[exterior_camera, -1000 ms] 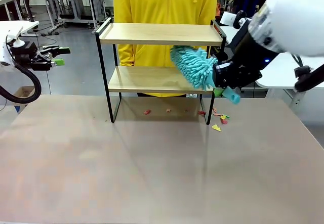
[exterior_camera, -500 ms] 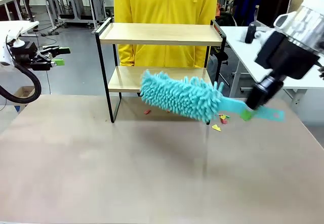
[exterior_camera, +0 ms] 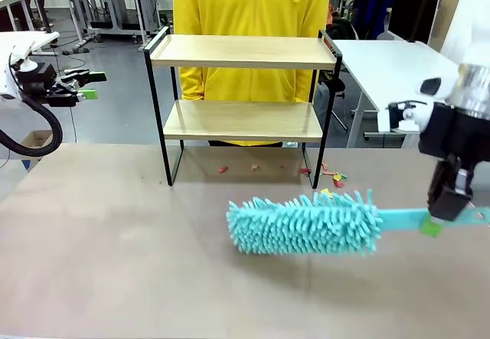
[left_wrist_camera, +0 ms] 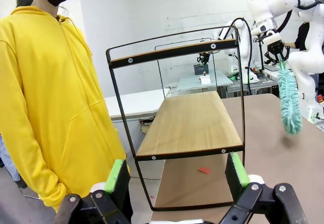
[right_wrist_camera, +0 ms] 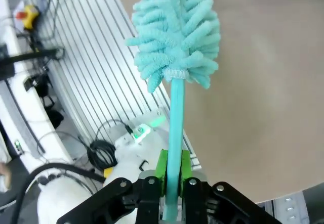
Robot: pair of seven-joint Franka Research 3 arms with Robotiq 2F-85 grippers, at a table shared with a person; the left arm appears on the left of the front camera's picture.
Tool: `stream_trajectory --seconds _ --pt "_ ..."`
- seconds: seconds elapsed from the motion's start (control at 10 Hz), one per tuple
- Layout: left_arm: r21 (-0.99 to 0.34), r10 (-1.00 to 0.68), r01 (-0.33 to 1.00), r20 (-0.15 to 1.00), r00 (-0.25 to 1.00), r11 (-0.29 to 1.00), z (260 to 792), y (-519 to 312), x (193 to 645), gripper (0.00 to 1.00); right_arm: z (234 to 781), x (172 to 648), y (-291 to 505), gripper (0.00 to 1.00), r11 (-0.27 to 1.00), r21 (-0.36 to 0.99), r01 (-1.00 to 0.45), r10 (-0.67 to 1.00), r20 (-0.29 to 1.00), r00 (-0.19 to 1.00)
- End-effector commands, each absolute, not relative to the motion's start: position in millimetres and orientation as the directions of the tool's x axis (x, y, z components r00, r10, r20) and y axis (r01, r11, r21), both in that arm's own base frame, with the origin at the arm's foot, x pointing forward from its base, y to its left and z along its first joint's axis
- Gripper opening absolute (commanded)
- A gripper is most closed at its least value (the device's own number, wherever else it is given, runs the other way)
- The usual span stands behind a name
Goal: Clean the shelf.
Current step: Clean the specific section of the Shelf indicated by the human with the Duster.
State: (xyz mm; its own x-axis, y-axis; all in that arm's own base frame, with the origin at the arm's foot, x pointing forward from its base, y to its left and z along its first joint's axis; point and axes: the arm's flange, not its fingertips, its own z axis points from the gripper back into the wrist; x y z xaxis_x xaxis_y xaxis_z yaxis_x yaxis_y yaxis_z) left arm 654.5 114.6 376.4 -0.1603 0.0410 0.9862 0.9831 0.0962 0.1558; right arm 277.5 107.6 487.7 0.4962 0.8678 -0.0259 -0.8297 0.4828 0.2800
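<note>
At ten o'clock, the left gripper (exterior_camera: 93, 84) hovered level, fingers spread wide and pointing toward three o'clock. At four o'clock, the right gripper (exterior_camera: 442, 215) pointed straight down from its wrist, jaws clamped on the handle of a duster (exterior_camera: 306, 223).

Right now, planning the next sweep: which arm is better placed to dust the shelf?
Right: the right tool is shut on the duster near the shelf; the left tool hangs open and empty off to the side.

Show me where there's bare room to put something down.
Bare: the tan tabletop left of the fluffy turquoise duster, and both light wooden boards of the black-framed shelf. Crowded: coloured scraps by the shelf's right leg.
</note>
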Motion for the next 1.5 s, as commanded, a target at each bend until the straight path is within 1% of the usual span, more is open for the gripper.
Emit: stream_trajectory --seconds 0.0,0.1,0.3,0.4,0.5,1.4 --pt "0.16 0.04 0.983 0.986 -0.165 0.094 380.2 114.1 652.6 1.0 475.1 272.9 73.8 0.13 0.446 0.28 -0.85 0.892 -0.061 0.448" --pt "0.16 0.04 0.983 0.986 -0.165 0.094 380.2 114.1 652.6 1.0 465.7 278.7 62.4 0.13 0.457 0.271 -0.847 0.889 -0.106 0.446" --pt "0.16 0.04 0.983 0.986 -0.165 0.094 380.2 114.1 652.6 1.0 462.1 284.8 56.1 0.13 0.45 0.265 -0.853 0.892 -0.092 0.442" --pt "0.16 0.04 0.983 0.986 -0.165 0.094 380.2 114.1 652.6 1.0 470.9 293.6 59.5 0.13 0.514 0.264 -0.816 0.854 -0.077 0.514" --pt "0.16 0.04 0.983 0.986 -0.165 0.094 380.2 114.1 652.6 1.0 460.2 278.4 62.6 0.13 0.477 0.277 -0.834 0.878 -0.111 0.466" --pt "0.16 0.04 0.983 0.986 -0.165 0.094 380.2 114.1 652.6 1.0 460.2 278.4 62.6 0.13 0.477 0.277 -0.834 0.878 -0.111 0.466"
